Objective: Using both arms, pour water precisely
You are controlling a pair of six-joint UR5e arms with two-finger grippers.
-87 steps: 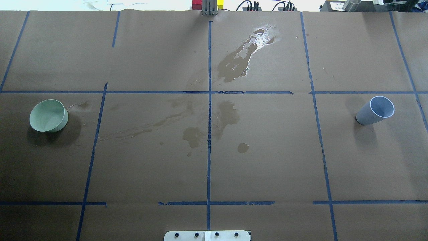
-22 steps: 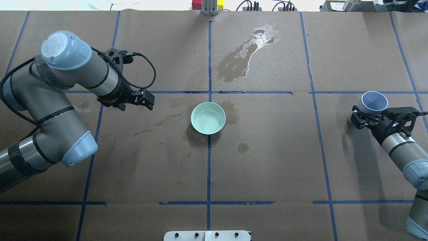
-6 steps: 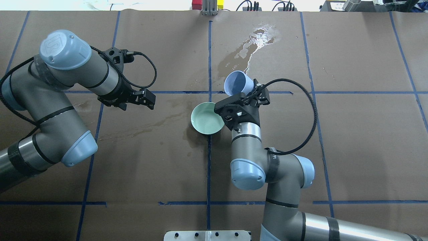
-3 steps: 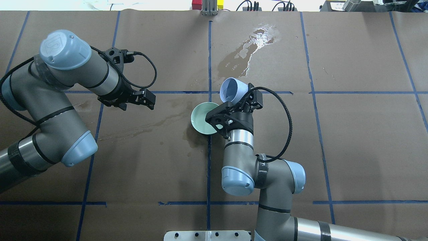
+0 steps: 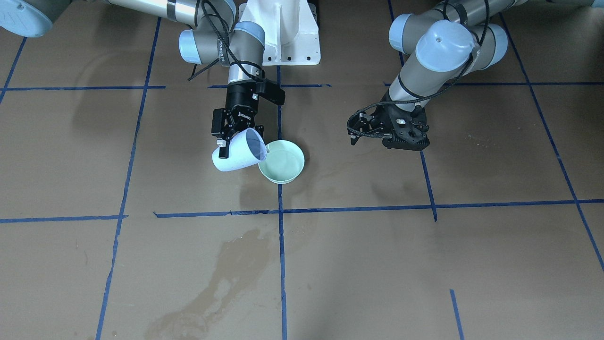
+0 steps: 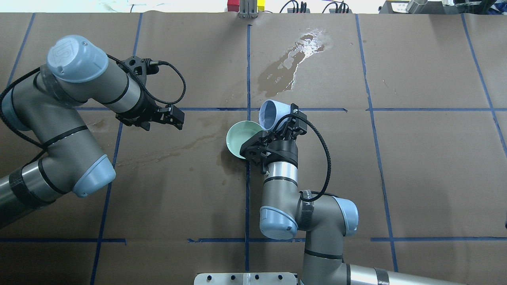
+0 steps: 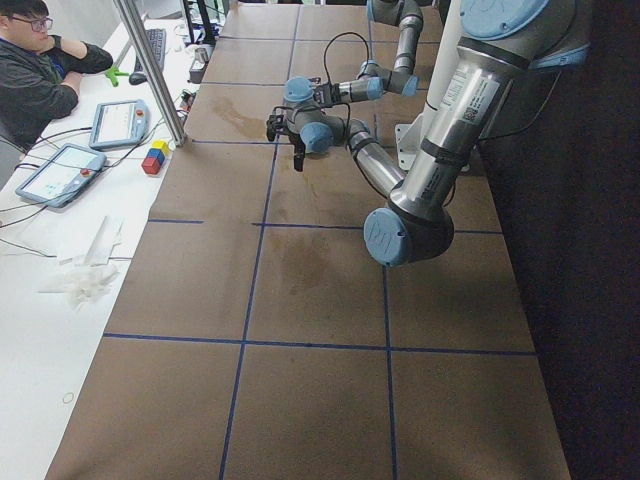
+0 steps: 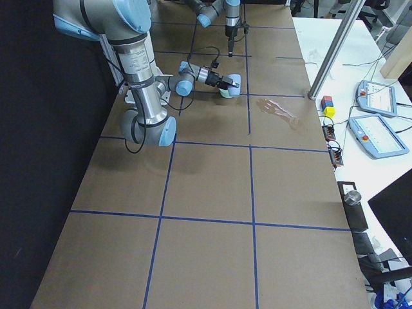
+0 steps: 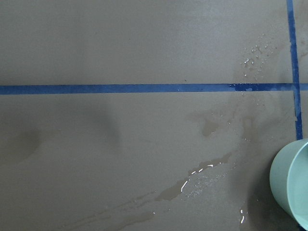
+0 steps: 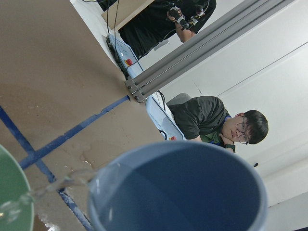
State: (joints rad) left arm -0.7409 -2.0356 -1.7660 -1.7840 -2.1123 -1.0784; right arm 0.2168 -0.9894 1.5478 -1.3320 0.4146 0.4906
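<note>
My right gripper point(image 5: 238, 141) point(image 6: 279, 126) is shut on a pale blue cup point(image 5: 236, 153) point(image 6: 271, 113), which is tipped on its side with its mouth over the rim of a mint green bowl point(image 5: 283, 165) point(image 6: 237, 138). In the right wrist view a thin stream of water point(image 10: 62, 183) runs from the cup's lip point(image 10: 192, 192) towards the bowl point(image 10: 9, 202). The bowl stands on the brown paper at the table's centre. My left gripper point(image 5: 352, 133) point(image 6: 178, 120) is open and empty, hovering well to the side of the bowl. The bowl's edge shows in the left wrist view point(image 9: 291, 185).
Wet stains and a glossy puddle point(image 6: 293, 59) mark the brown paper, which carries a blue tape grid. More damp streaks lie beside the bowl point(image 9: 202, 175). The white pedestal point(image 5: 283, 33) stands at the robot's side. Operators and tablets point(image 7: 120, 120) are beyond the far edge.
My right arm has brought the cup left and nearer, and tipped it further over the bowl's rim. The left arm and the bowl have moved, the bowl from the left side to the centre.
</note>
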